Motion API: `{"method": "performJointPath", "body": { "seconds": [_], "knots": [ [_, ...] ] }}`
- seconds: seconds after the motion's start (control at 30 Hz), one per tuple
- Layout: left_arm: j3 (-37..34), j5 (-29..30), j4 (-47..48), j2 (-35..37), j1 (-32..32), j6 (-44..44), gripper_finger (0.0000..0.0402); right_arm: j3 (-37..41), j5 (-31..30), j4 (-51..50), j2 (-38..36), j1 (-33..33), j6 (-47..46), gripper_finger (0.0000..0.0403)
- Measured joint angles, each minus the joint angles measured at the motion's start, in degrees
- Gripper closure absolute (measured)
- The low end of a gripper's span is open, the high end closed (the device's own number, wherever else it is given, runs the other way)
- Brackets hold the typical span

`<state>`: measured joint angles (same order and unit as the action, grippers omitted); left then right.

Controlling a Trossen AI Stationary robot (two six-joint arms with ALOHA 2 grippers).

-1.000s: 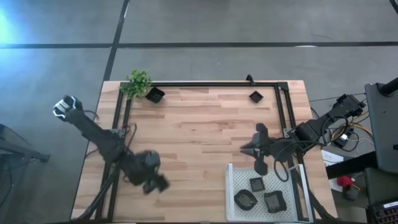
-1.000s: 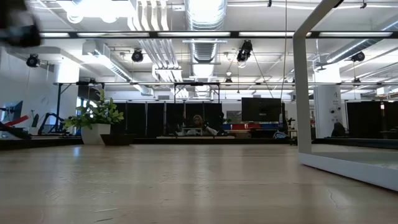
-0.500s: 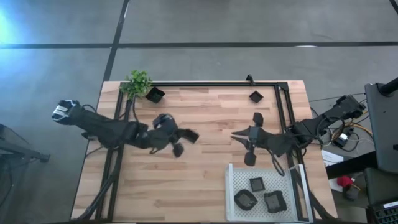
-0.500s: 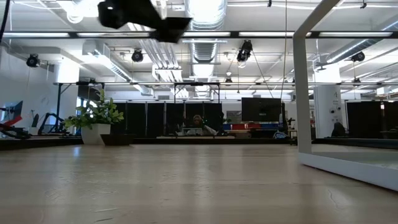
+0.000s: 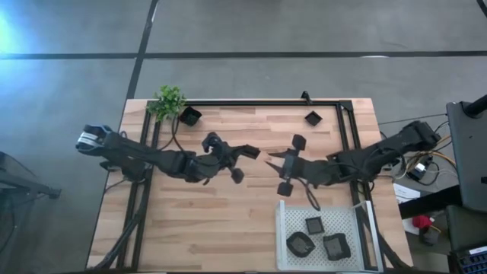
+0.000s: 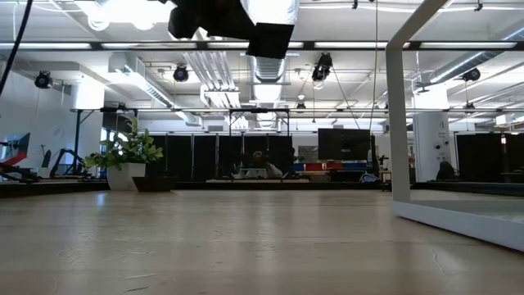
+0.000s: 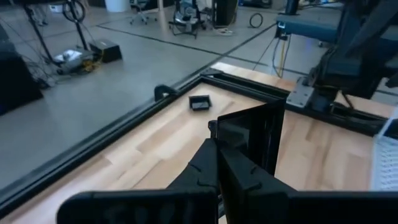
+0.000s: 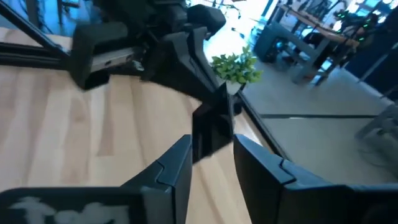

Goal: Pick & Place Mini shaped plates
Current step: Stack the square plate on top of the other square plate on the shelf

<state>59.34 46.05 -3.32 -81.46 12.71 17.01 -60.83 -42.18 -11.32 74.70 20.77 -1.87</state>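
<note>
Both arms have swung in to mid-surface (image 5: 228,205) and now meet tip to tip. Your left pincer (image 5: 250,152) carries a black plate (image 7: 249,140) clamped edgewise. Your right pincer (image 5: 272,157) has just opened partway, just short of it. This looks like a handover toward the white tray (image 5: 288,217), where three plates (image 5: 313,224) sit.

Both claws meet mid-table (image 5: 228,221), blocking the centre; open wood front-left, tray (image 5: 283,228) crowds front-right.
</note>
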Motion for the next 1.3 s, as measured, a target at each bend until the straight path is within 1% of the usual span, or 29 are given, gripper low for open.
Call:
{"method": "performJointPath", "body": {
  "seconds": [0.2, 0.57, 0.83, 1.0, 1.17, 1.3],
  "knots": [
    [0.0, 0.4, -3.6, -1.6, 0.0, -2.7, 0.0401, -1.6, 0.0, 0.9, 4.1, -2.8, 3.4, 0.029],
    [0.0, 0.4, -3.6, -1.7, 0.4, -3.6, 0.0401, -5.6, 0.0, 1.0, 8.6, -5.5, 8.0, 0.0318],
    [0.8, 0.4, -3.6, -1.7, 0.7, -5.7, 0.0401, -5.6, 0.1, 0.8, 8.6, -6.2, 8.1, 0.0332],
    [1.8, 0.4, -3.6, -1.7, 0.8, -8.0, 0.0401, -5.6, 0.1, 0.8, 8.5, -6.2, 8.3, 0.0335],
    [2.0, 0.4, -3.6, -1.7, 0.8, -8.4, 0.0402, -5.5, 0.1, 0.9, 8.4, -6.2, 8.3, 0.0338],
    [2.0, 0.3, -3.4, -1.7, 0.8, -8.4, 0.0402, -5.5, 0.0, 0.9, 8.4, -6.2, 8.2, 0.0361]
  ]
}}
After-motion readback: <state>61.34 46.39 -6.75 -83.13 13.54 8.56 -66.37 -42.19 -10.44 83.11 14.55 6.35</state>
